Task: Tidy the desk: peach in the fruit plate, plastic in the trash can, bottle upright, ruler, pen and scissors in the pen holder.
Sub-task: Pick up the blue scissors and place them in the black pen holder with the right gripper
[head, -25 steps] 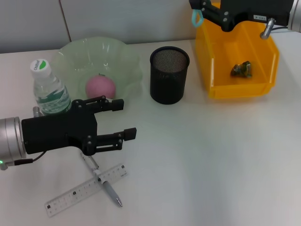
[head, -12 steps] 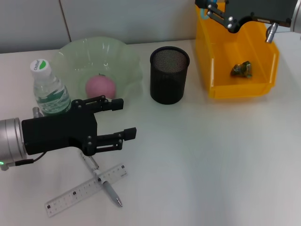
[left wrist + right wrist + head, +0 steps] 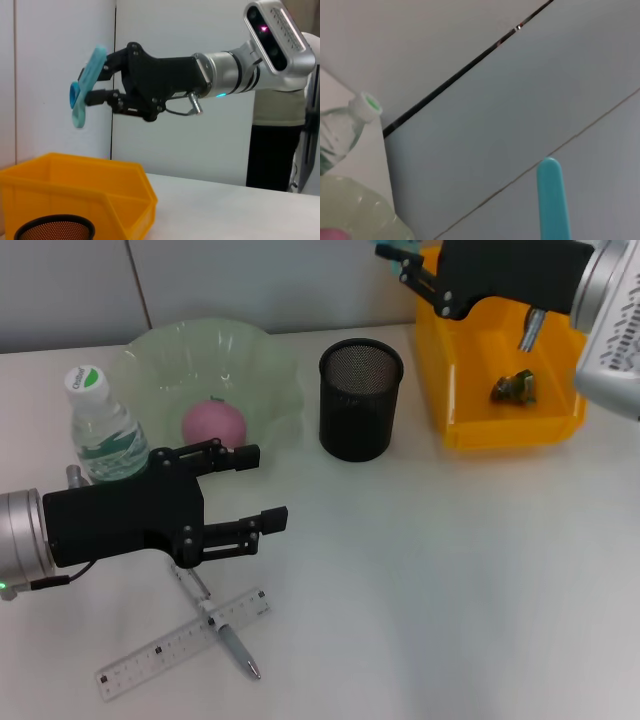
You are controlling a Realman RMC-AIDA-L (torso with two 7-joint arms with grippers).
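My right gripper [image 3: 410, 264] hangs high at the back, near the black mesh pen holder, shut on the teal scissors [image 3: 86, 86]. A strip of those scissors [image 3: 553, 201] shows in the right wrist view. Well above the table, my left gripper [image 3: 252, 488] is open, over the pen [image 3: 218, 620] and the clear ruler [image 3: 185, 642], which lie crossed. The pink peach [image 3: 212, 425] sits in the green fruit plate [image 3: 270, 360]. A bottle [image 3: 100, 430] stands upright beside the plate. Crumpled plastic [image 3: 513, 387] lies in the yellow trash bin [image 3: 470, 430].
The yellow bin stands right of the pen holder at the back right. A grey wall runs behind the table. The white tabletop [image 3: 450, 580] stretches across the front right.
My right gripper has carried the scissors slightly leftward, toward the pen holder. The left arm has barely shifted.
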